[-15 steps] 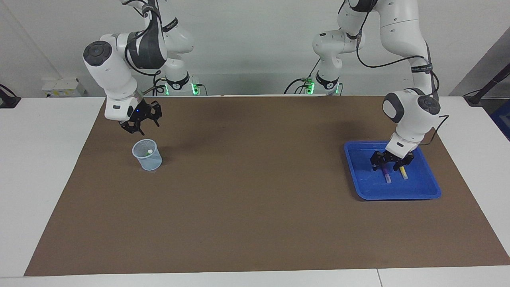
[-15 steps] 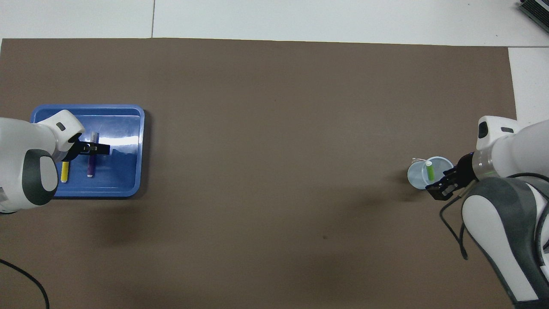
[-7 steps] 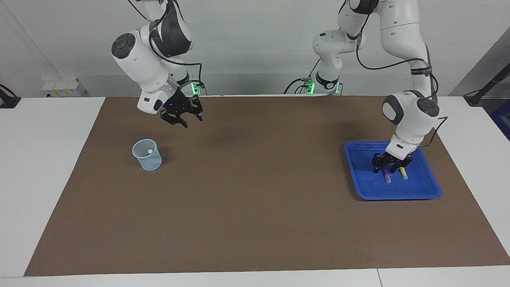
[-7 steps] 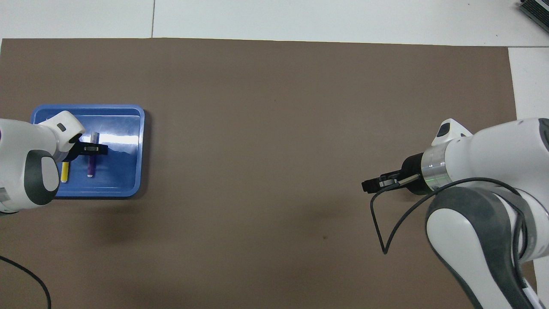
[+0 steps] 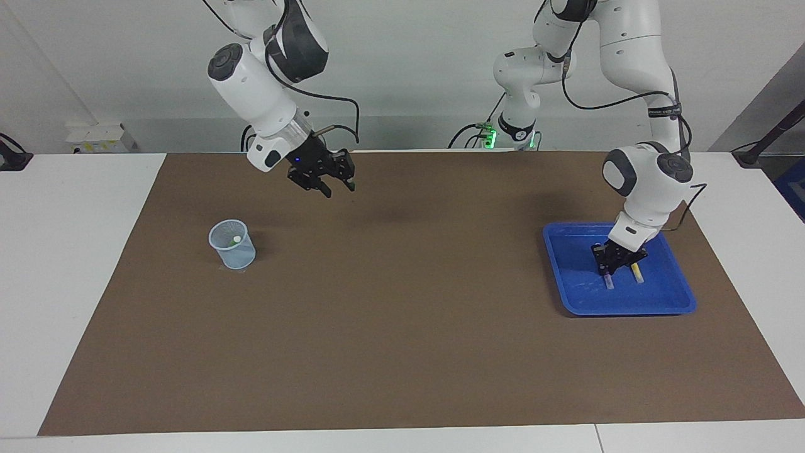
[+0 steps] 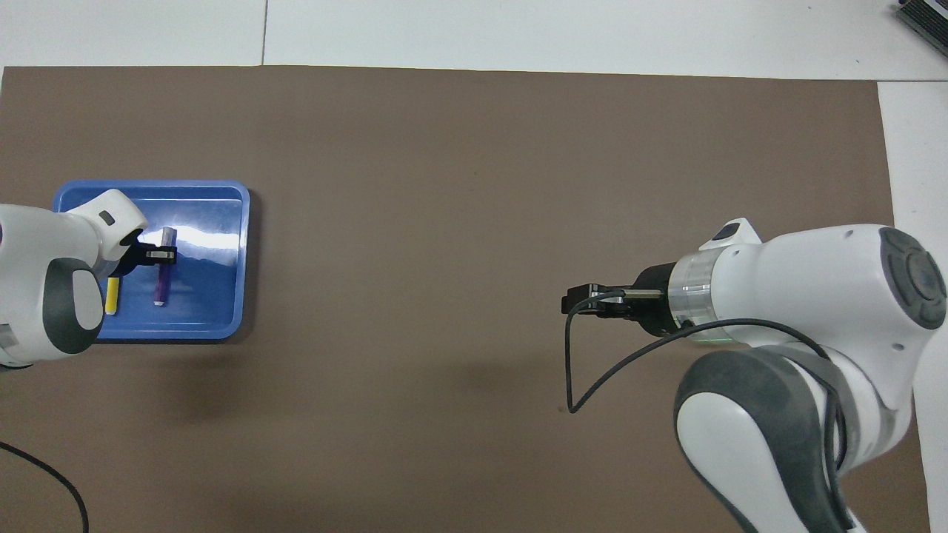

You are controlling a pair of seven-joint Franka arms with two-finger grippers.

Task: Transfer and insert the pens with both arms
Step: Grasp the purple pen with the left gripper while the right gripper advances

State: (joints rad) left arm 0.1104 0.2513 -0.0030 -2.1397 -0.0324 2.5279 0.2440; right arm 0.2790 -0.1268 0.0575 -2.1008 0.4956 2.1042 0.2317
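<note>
The purple pen [image 5: 608, 280] and the yellow pen [image 5: 637, 273] lie side by side in the blue tray [image 5: 619, 309]. My left gripper [image 5: 614, 267] is down in the tray, its fingers closed around the purple pen's middle. In the overhead view the left gripper [image 6: 161, 255] crosses the purple pen [image 6: 161, 285], with the yellow pen [image 6: 112, 295] beside it. The green pen [image 5: 236, 240] stands in the pale blue cup [image 5: 232, 245]; only its pale cap shows. My right gripper [image 5: 328, 184] is open and empty in the air over the mat, beside the cup toward the table's middle [image 6: 581, 303].
The brown mat [image 5: 402, 340] covers most of the white table. The tray [image 6: 243, 259] sits at the left arm's end and the cup on the right arm's side. The right arm hides the cup in the overhead view.
My right gripper has risen from over the cup and swung toward the table's middle. My left gripper's fingers have closed in from wide open onto the purple pen.
</note>
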